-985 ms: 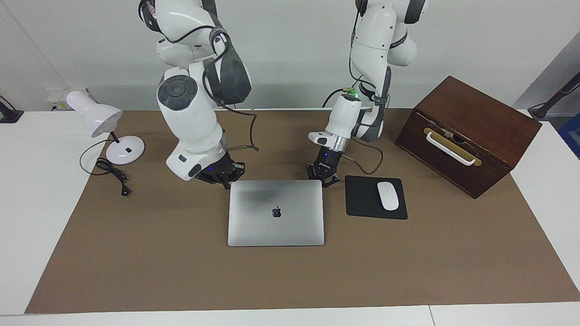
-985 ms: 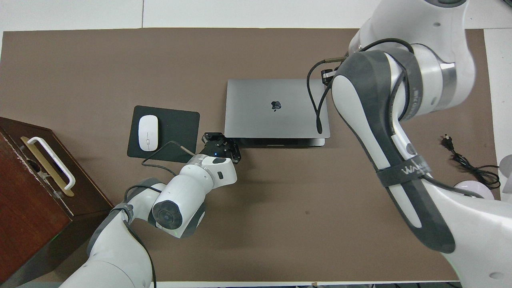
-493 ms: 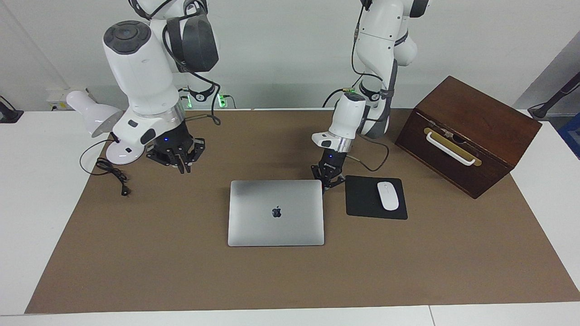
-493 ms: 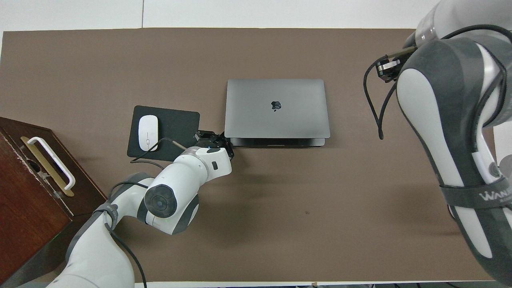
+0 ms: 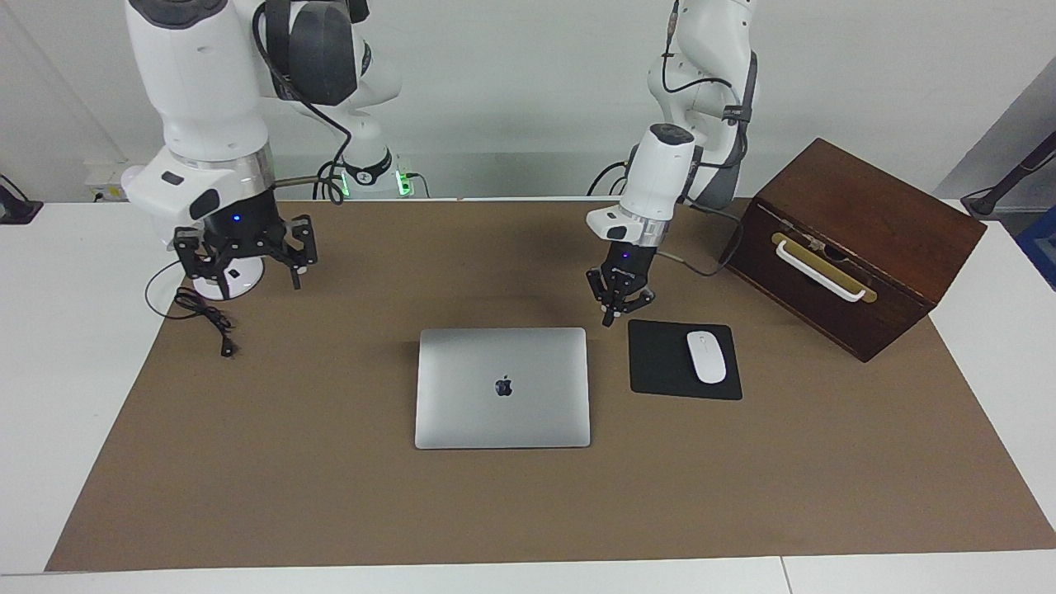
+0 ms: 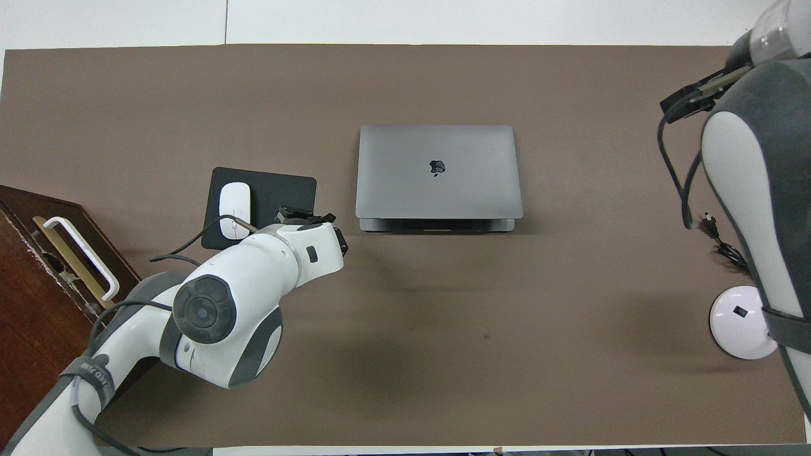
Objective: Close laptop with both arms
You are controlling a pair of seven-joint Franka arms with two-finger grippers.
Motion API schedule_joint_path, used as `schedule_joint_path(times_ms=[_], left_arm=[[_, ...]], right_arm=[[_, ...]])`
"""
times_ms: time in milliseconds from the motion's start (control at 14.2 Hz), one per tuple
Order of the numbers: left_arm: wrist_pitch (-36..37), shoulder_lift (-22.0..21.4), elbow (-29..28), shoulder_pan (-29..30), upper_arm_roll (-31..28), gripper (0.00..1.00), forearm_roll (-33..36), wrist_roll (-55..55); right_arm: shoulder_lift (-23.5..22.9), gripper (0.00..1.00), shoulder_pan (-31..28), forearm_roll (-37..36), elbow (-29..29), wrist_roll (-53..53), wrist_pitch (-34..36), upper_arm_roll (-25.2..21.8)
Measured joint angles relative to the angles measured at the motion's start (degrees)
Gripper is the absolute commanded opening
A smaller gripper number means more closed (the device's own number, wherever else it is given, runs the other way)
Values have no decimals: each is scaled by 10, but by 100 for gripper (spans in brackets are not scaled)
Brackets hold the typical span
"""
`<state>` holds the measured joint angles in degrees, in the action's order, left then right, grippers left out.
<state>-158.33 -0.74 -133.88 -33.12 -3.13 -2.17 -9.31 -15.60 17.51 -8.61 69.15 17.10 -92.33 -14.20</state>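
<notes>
The silver-grey laptop (image 5: pixel 503 388) lies shut and flat in the middle of the brown mat, apple logo up; it also shows in the overhead view (image 6: pixel 437 171). My right gripper (image 5: pixel 243 260) hangs open and empty in the air, well off toward the right arm's end of the table. My left gripper (image 5: pixel 617 305) hangs empty just above the mat, over the spot between the laptop's corner nearest the robots and the mouse pad; in the overhead view the left gripper (image 6: pixel 310 218) peeks out from under its wrist. Neither gripper touches the laptop.
A black mouse pad (image 5: pixel 660 363) with a white mouse (image 5: pixel 706 356) lies beside the laptop. A brown wooden box (image 5: pixel 854 243) stands at the left arm's end. A white desk lamp (image 5: pixel 177 210) and its black cable (image 5: pixel 206 318) are at the right arm's end.
Both grippers have drawn back from the laptop's edge nearest the robots. The right one swung up and out toward the right arm's end; the left one rose a little. The laptop has stayed shut.
</notes>
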Motion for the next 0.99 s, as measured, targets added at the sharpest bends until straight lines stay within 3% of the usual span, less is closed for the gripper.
schedule_joint_path(times_ms=[352, 563, 633, 704, 774, 844, 985], left_arm=[[211, -48, 80, 53, -4, 0, 0, 0], [314, -50, 140, 94, -5, 0, 0, 0], [339, -50, 155, 109, -6, 8, 0, 0], [358, -50, 167, 124, -6, 27, 0, 0], [372, -50, 175, 140, -6, 59, 0, 0], [385, -50, 181, 155, -6, 100, 0, 0], [411, -51, 192, 182, -6, 100, 0, 0]], right_arm=[[38, 100, -22, -23, -5, 99, -35, 0], [78, 100, -86, 10, 82, 72, -112, 45], [97, 100, -117, 34, 121, 34, -113, 73], [114, 100, -143, 47, 153, -13, -97, 103], [128, 100, -158, 51, 172, -57, -68, 126], [139, 100, -164, 51, 184, -93, -40, 140], [153, 100, -165, 51, 193, -121, -6, 146]])
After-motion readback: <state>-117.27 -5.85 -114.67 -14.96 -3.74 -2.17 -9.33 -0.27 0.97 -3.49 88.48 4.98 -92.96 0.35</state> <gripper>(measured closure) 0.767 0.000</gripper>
